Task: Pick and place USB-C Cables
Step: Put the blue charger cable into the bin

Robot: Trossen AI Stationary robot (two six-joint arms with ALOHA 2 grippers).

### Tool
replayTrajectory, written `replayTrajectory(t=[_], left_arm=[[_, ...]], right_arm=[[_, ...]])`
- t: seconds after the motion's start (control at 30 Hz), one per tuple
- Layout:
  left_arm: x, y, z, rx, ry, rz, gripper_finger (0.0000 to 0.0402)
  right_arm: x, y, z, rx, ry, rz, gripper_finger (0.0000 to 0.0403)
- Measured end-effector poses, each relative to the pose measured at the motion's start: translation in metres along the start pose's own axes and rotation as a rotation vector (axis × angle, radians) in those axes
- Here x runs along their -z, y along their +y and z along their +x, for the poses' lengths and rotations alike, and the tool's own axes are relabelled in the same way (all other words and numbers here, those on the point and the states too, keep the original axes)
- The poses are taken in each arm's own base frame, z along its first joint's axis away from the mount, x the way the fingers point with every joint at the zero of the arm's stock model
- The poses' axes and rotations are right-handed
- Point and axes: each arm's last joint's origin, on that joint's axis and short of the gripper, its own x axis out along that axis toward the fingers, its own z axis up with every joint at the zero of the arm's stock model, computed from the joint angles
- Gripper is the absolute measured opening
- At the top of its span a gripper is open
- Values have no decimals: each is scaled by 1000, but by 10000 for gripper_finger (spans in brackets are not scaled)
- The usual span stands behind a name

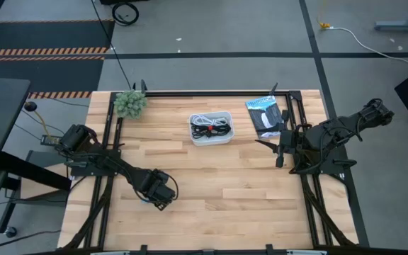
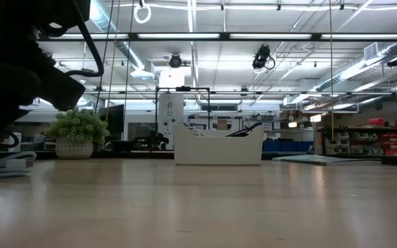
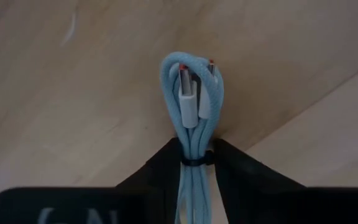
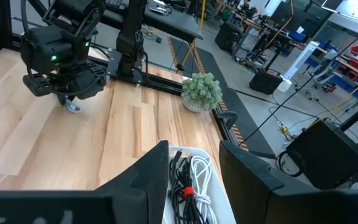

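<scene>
Closing on a pale blue-white cable bundle [image 3: 193, 118], the left hand [image 3: 194, 163] had its fingers on either side of the cord just at the small dark tie, the looped end with both plugs sticking out past the fingertips. In the high view that left hand [image 1: 158, 190] sat low over the near-left part of the surface [image 1: 218, 184], well apart from the white tray [image 1: 212, 129] near the far middle. The cable still lay on the wood.

The right hand [image 4: 194, 165] waited at the right side of the surface, pointed toward the tray, fingers spread apart and empty. The tray held a black cable with a red tie [image 4: 188, 191], another black cord [image 4: 178, 168] and a white cable [image 4: 202, 174] bunched together.

Judged progress: one cable was on the table, just being gripped, not yet lifted; the three in the tray were untouched. A black-and-blue packet [image 1: 265, 115] and a small potted plant [image 1: 130, 103] stood along the far edge, not involved.
</scene>
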Motion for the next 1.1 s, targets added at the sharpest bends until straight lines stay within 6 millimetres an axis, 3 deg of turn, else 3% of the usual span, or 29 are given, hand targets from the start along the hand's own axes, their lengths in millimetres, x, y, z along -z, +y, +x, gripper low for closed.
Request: replayTrajectory(t=[0.33, 0.83, 1.1], left_arm=[[-8, -1, -7, 33, 97, 53, 64], [-45, -17, -85, 9, 41, 177, 65], [-66, -17, -109, 60, -10, 226, 66]], right_arm=[[0, 0, 0, 0, 0, 1, 148], [0, 0, 0, 0, -1, 4, 148], [0, 0, 0, 0, -1, 5, 148]])
